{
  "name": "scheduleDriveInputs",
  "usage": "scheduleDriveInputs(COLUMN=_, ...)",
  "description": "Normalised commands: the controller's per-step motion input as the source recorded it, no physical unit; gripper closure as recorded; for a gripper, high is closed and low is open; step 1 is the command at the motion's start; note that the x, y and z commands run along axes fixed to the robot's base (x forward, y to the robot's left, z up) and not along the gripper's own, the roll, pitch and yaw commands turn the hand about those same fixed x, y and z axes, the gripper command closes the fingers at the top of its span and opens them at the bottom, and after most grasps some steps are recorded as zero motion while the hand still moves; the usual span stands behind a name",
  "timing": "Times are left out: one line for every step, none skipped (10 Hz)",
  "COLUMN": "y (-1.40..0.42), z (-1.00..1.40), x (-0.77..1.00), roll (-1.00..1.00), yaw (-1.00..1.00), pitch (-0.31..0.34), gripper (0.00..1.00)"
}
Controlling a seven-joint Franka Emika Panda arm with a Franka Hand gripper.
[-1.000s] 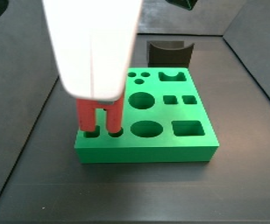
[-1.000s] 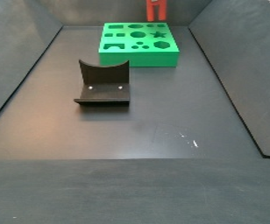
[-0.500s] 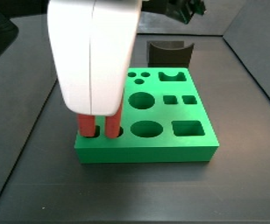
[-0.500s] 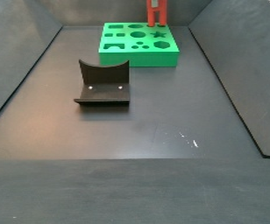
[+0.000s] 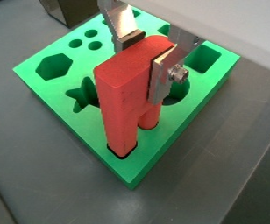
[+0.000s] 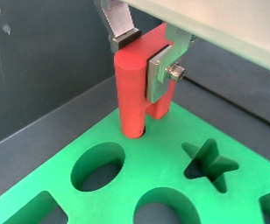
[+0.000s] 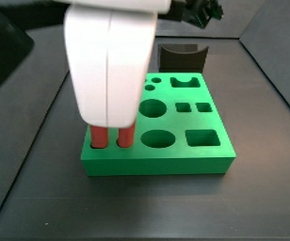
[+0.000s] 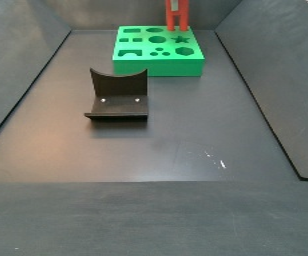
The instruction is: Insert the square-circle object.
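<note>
The square-circle object (image 5: 128, 92), a tall red block with two legs, stands upright over a corner of the green block (image 5: 55, 87) with shaped holes. Its round leg (image 6: 131, 105) and square leg enter two holes at the block's edge. In a side view the legs (image 7: 100, 138) are partly sunk into the green block (image 7: 185, 155). My gripper (image 5: 145, 54) is shut on the red block's upper part, a silver finger (image 6: 161, 72) on each side. The gripper's white body (image 7: 110, 66) hides the block's top. A side view shows the red block (image 8: 178, 14) at the far end.
The dark fixture (image 8: 117, 95) stands on the grey floor in front of the green block (image 8: 160, 50); it also shows behind the block in a side view (image 7: 183, 55). Dark walls enclose the floor. Several open holes (image 7: 156, 140) lie beside the red legs.
My gripper has moved down with the red block. Its legs now sit deeper in the green block's holes, and less of them shows.
</note>
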Motion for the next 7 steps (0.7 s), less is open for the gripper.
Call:
scheduleDriveInputs(y=0.0, z=-0.54, x=0.0, roll=0.0, yaw=-0.03, pitch=-0.324, gripper=1.0)
scheduleDriveInputs(y=0.02, z=-0.48, x=-0.14, roll=0.0, yaw=-0.04, pitch=-0.364, gripper=1.0)
scheduleDriveInputs(y=0.15, z=-0.5, x=-0.19, roll=0.01, yaw=0.0, pitch=-0.351, gripper=1.0)
scheduleDriveInputs(y=0.21, z=-0.47, x=-0.22, roll=0.0, yaw=0.0, pitch=-0.377, gripper=1.0)
scheduleDriveInputs(y=0.23, z=-0.42, x=-0.25, roll=0.0, yaw=0.04, pitch=-0.409, gripper=1.0)
scheduleDriveInputs(y=0.27, z=-0.35, x=-0.22, roll=-0.01, yaw=0.07, pitch=-0.384, gripper=1.0)
scheduleDriveInputs(y=0.24, z=-0.12, x=-0.13, roll=0.0, yaw=0.13, pitch=-0.204, gripper=1.0)
